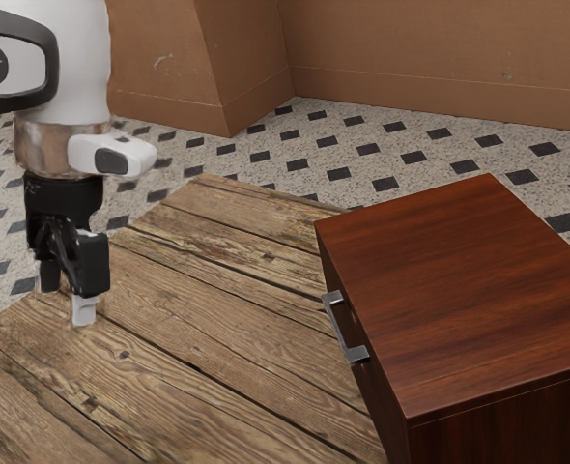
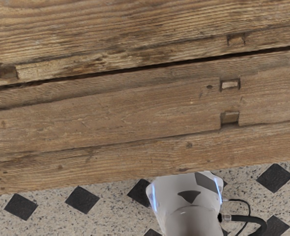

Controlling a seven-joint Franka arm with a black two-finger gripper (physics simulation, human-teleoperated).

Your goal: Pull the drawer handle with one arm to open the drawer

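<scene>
The table (image 1: 198,329) is rough weathered planks, the drawer cabinet (image 1: 459,280) glossy dark wood, its handle (image 1: 344,327) bright metal.

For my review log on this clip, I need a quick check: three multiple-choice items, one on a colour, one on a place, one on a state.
1. What colour is the handle?
A. silver
B. black
C. red

2. Where is the gripper?
A. on the handle
B. over the wooden table, apart from the cabinet
C. on top of the cabinet

3. How is the drawer?
A. pulled right out
B. half open
C. shut

Answers: 1 A, a pale metal bar on dark wood. 2 B, it hangs at the exterior view's left, with bare planks between it and the cabinet. 3 C, its front lies flush with the cabinet's side.
</scene>
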